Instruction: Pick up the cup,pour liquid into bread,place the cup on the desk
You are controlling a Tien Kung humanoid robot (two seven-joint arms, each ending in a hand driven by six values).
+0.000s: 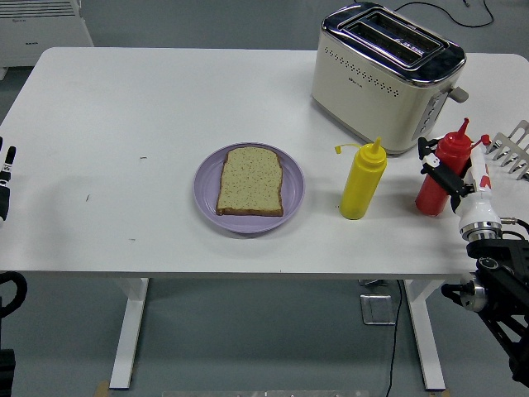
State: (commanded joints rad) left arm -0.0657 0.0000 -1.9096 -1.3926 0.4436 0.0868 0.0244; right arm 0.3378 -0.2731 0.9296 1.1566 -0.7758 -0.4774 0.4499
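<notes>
At the right edge of the frame, my right hand [453, 178] has its fingers wrapped around the red squeeze bottle [438, 174], upright near the toaster [384, 74]. Left of it stands the yellow squeeze bottle [362, 180]. Centre frame, the bread [250, 180] lies on the purple plate [207, 192]. My left hand [5, 182] rests at the left edge of the table [149, 107]; I cannot tell its state.

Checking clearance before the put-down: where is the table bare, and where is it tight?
The table is bare all along the left half, from the plate out to the left hand, and along the far edge left of the toaster. It is tight on the right: yellow bottle, red bottle in the right hand, toaster.
</notes>
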